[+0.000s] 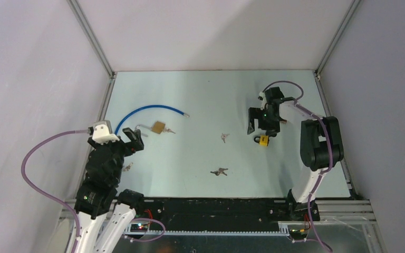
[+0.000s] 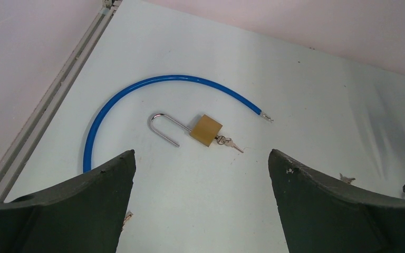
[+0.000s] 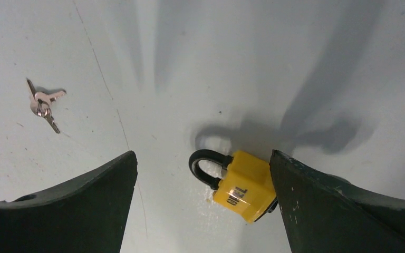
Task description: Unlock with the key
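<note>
Your left end effector (image 2: 202, 161) - fingers spread wide, nothing between them - hangs above the desk (image 1: 205, 95) near its left edge. Ahead of it a brass padlock (image 2: 206, 130) lies flat on its side. One leg of its silver shackle is free of the body, and a key (image 2: 229, 143) sticks out of its base. A blue cable (image 2: 153, 83) arcs around the far side of that lock, apart from it.

Your right end effector (image 3: 203, 158) is open too, low over the desk toward the right edge. A yellow padlock (image 3: 245, 185) lies flat between its fingers, black shackle seated in the body. It sits crowded against one finger; you cannot tell from the wrist view whether they touch.

A key bunch (image 3: 43, 103) lies near the desk's middle, apart from the yellow padlock. A second key bunch (image 1: 219, 171) lies closer to the near edge - nothing touches it. A small pale item (image 1: 128, 167) shows beside the left arm toward the near-left corner, too small to identify.
</note>
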You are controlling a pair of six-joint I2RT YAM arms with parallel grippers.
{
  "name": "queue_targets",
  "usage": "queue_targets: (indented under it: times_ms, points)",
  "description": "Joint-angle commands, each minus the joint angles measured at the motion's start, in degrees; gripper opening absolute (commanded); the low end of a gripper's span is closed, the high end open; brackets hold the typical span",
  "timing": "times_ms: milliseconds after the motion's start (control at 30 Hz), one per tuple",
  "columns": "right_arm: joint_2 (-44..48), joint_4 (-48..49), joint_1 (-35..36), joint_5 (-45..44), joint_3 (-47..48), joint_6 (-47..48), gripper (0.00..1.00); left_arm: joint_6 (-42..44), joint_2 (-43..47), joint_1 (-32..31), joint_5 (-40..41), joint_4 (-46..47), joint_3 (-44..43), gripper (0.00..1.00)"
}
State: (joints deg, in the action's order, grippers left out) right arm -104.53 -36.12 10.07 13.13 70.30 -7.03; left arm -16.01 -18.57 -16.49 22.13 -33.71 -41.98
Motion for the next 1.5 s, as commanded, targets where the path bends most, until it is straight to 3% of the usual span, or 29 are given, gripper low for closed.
queue_targets:
  times_ms: [0, 567, 700, 900, 1000, 1133, 1300, 1467]
  points:
    - [2.91, -2.73, 2.59, -2.01, -0.90, -1.43, 0.98, 0.93, 0.63, -0.16, -1.08, 1.91, 0.32, 0.98]
    - [9.04, -0.26, 11.43, -17.53, -11.74, -7.43, 0.92, 0.89, 0.05, -0.12, -0.89, 1.92, 0.51, 0.98]
    - [8.95, 0.75, 12.80, -21.45, -13.03, -8.72, 0.80, 0.76, -0.50, -0.13, -0.84, 1.95, 0.64, 0.98]
    - [10.61, 3.53, 14.82, -26.23, -14.30, -9.88, 0.49, 0.72, -1.37, -0.13, -0.99, 1.87, 0.60, 0.98]
    - [12.22, 4.85, 18.16, -27.33, -14.35, -9.52, 0.34, 0.40, -1.95, -0.12, -1.01, 1.83, 0.55, 0.98]
    - [16.70, 7.25, 23.46, -26.58, -14.32, -9.47, 0.21, -1.50, -2.82, -0.15, -2.04, 1.86, 0.20, 0.98]
    - [18.93, 11.49, 30.90, -23.86, -12.67, -9.06, 0.12, -3.07, -5.44, -0.13, -5.12, 1.75, -0.51, 0.98]
    - [12.32, 12.36, 37.18, -22.21, -6.17, -10.01, 0.11, -2.64, -8.64, -0.16, -8.83, 1.73, -0.93, 0.98]
